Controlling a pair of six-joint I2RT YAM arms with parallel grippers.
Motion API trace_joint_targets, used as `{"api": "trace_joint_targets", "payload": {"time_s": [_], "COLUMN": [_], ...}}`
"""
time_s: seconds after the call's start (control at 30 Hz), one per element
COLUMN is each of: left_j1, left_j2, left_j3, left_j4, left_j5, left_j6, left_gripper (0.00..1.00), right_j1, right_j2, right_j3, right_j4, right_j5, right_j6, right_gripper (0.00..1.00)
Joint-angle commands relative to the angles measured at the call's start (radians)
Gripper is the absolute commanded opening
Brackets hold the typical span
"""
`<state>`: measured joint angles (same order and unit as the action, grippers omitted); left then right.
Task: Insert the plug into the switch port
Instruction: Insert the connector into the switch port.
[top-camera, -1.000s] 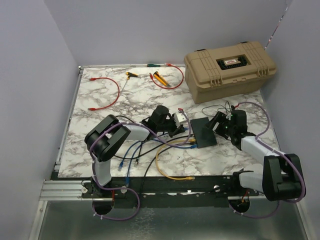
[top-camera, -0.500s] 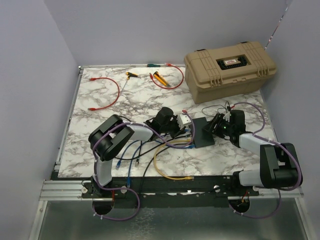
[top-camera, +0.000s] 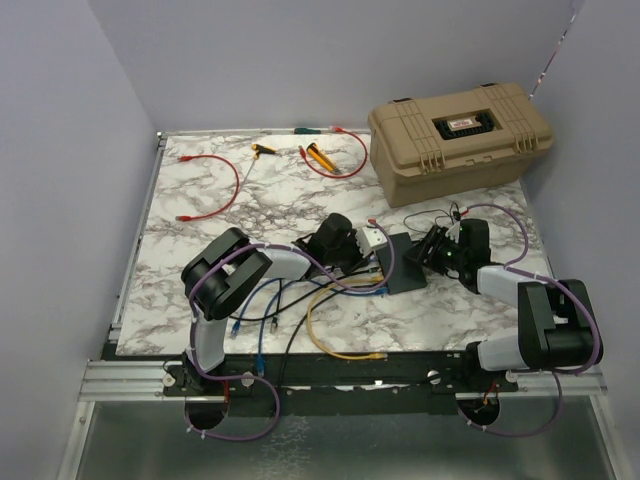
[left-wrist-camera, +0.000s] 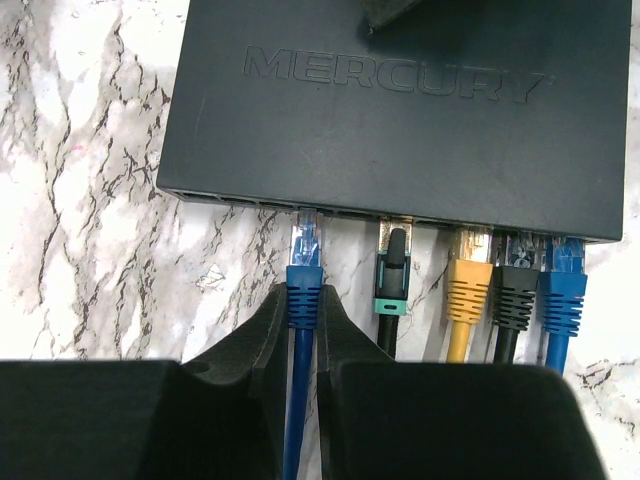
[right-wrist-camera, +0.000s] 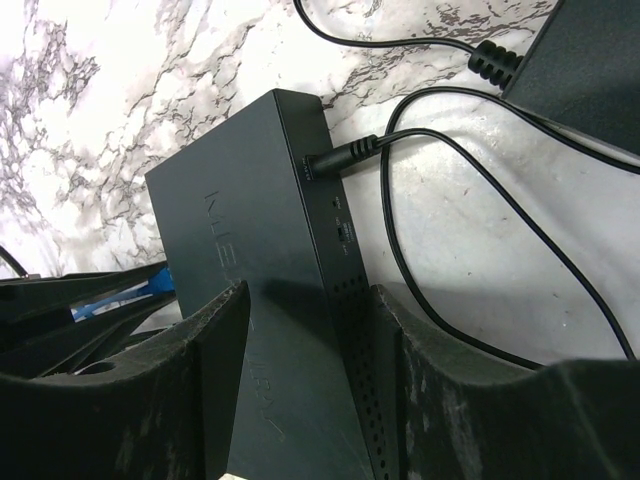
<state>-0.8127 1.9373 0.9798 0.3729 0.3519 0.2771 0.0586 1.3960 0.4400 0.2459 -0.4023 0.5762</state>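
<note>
I'm seeing the L fingers clamping a blue RJ45 plug, closed on its boot from both sides w/ the blue cable running back btwn them. The plug's clear tip is touching the port edge of the switch, a flat dark-grey box w/ MERCURY moulded on top. How deep it's sitting in the port I can't tell. Four more plugs are occupying ports further along that edge: a black one w/ a teal boot, a yellow one, a plain black one and a second blue one.

The R fingers are bracing the switch, open astride its back edge: one finger is lying on the top face, the other is pressing against the side w/ the vents & power jack. A thin black power cord is sitting in that jack and looping over the marble bench. A black power adapter is lying near, at the frame's corner.

On the top cam the switch is sitting mid-bench toward the R side, btwn both sets of fingers, port edge facing the L arm. A big tan case is standing well behind it. A yellow patch cable is curling near the front edge, and a red patch lead is lying at the far L.
</note>
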Motion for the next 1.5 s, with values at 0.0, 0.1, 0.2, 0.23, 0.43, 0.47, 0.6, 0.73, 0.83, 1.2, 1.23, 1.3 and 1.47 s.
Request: {"api": "trace_joint_targets", "payload": {"time_s": [0.0, 0.1, 0.2, 0.23, 0.43, 0.47, 0.6, 0.73, 0.83, 1.2, 1.23, 1.3, 1.47], "left_j1": [-0.017, -0.025, -0.028, -0.029, -0.03, -0.03, -0.029, -0.03, -0.03, -0.043, -0.043, -0.044, -0.044], "left_j2": [-0.006, -0.014, -0.031, -0.037, -0.062, -0.063, -0.062, -0.053, -0.055, -0.067, -0.067, -0.067, -0.06], "left_j3": [0.013, -0.004, -0.032, -0.04, -0.066, -0.068, -0.069, -0.061, -0.072, -0.111, -0.113, -0.113, -0.103], "left_j4": [-0.01, 0.024, 0.081, 0.098, 0.157, 0.167, 0.182, 0.186, 0.206, 0.242, 0.242, 0.242, 0.239], "left_j5": [0.008, 0.042, 0.078, 0.087, 0.11, 0.108, 0.094, 0.058, 0.079, 0.232, 0.239, 0.246, 0.193], "left_j6": [-0.001, 0.0, -0.009, -0.012, -0.038, -0.042, -0.059, -0.086, -0.085, -0.007, -0.003, -0.003, -0.041], "left_gripper": [0.0, 0.0, 0.0, 0.0, 0.0, 0.0, 0.0, 0.0, 0.0, 0.0, 0.0, 0.0, 0.0], "right_j1": [0.009, 0.009, 0.009, 0.009, 0.009, 0.009, 0.009, 0.009, 0.009, 0.009, 0.009, 0.009, 0.009], "right_j2": [0.021, 0.02, 0.022, 0.023, 0.027, 0.027, 0.029, 0.027, 0.028, 0.037, 0.036, 0.034, 0.026], "right_j3": [-0.014, -0.019, -0.022, -0.023, -0.023, -0.023, -0.024, -0.024, -0.023, -0.033, -0.033, -0.035, -0.039], "right_j4": [0.034, 0.04, 0.044, 0.045, 0.05, 0.052, 0.053, 0.053, 0.052, 0.073, 0.074, 0.074, 0.065], "right_j5": [-0.084, -0.083, -0.086, -0.088, -0.09, -0.091, -0.093, -0.092, -0.092, -0.104, -0.102, -0.1, -0.091], "right_j6": [0.023, 0.025, 0.028, 0.028, 0.03, 0.029, 0.031, 0.034, 0.033, 0.043, 0.045, 0.046, 0.044], "right_gripper": [0.54, 0.54, 0.54, 0.54, 0.54, 0.54, 0.54, 0.54, 0.54, 0.54, 0.54, 0.54, 0.54]}}
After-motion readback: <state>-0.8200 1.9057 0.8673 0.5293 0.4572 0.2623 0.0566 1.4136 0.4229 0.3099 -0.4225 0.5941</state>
